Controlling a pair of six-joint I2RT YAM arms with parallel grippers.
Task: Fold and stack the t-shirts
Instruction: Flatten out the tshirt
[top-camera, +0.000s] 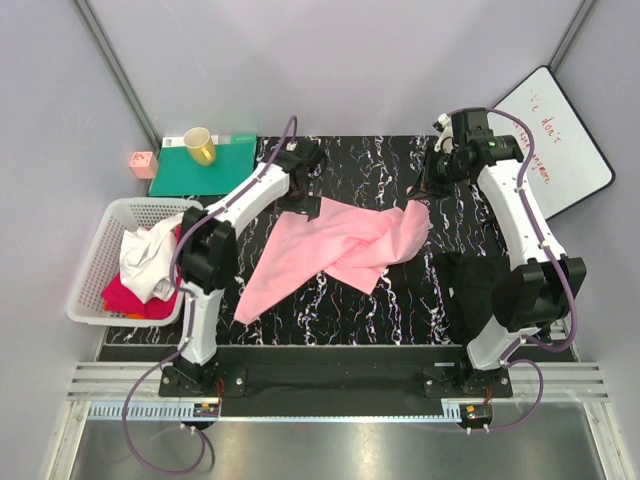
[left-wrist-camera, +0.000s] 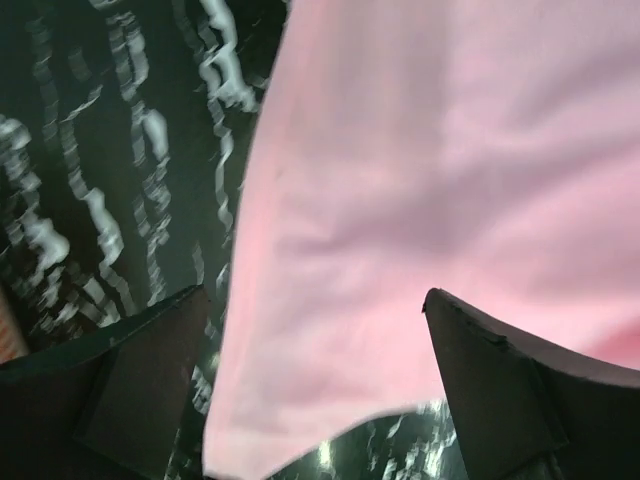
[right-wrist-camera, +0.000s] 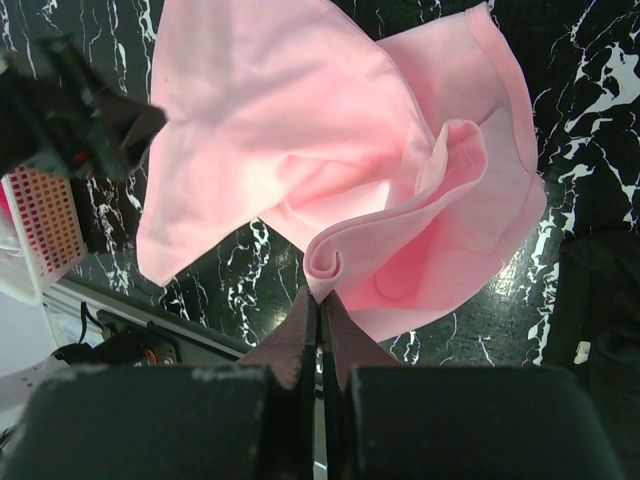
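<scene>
The pink shirt (top-camera: 335, 250) lies crumpled and spread across the middle of the black marbled bench (top-camera: 400, 300). The left tool (left-wrist-camera: 310, 340) hangs with its jaws wide apart over the shirt's upper-left edge, holding nothing. The right tool (right-wrist-camera: 319, 300) is closed, its tips pinching a rolled hem at the shirt's upper-right end. The white shirt (top-camera: 150, 258) and the red shirt (top-camera: 130, 297) sit bunched in the basket (top-camera: 85, 270) at the left of the frame.
</scene>
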